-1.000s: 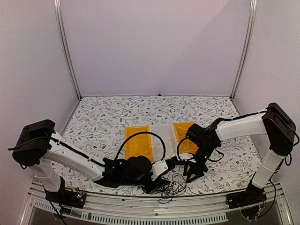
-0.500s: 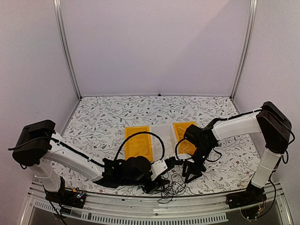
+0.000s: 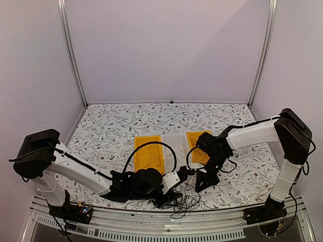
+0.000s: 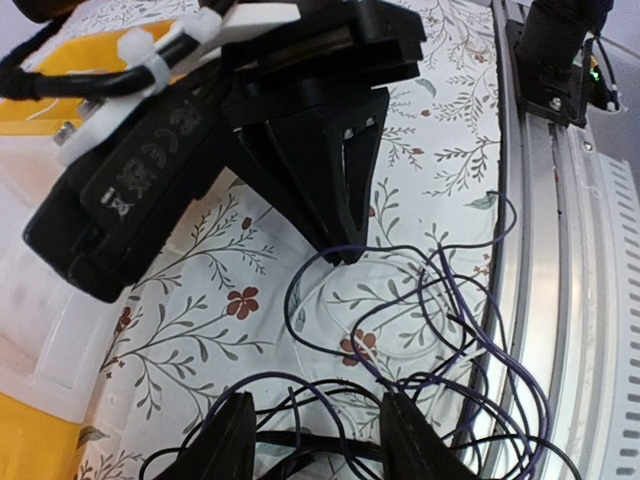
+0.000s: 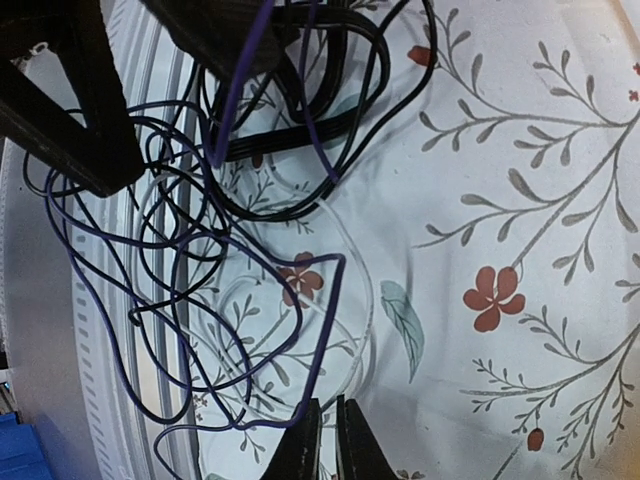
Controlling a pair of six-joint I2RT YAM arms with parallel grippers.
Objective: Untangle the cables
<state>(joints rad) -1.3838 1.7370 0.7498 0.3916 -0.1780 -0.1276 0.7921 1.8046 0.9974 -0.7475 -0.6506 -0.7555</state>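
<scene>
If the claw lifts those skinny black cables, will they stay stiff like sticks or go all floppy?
Probably floppy: the cables lie in loose curly loops. Likely light too, being so thin. Lifting one would probably drag others along, because the loops cross over each other.

glossy thin cables (image 3: pixel 185 202), matt floral cloth (image 5: pixel 520 150), ribbed rail (image 4: pixel 545 250), probably brushed metal.

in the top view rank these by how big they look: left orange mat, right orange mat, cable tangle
1. left orange mat, plainly the largest.
2-3. right orange mat and cable tangle: similar spread. The right arm hides part of that mat, so I won't rank them.
</scene>
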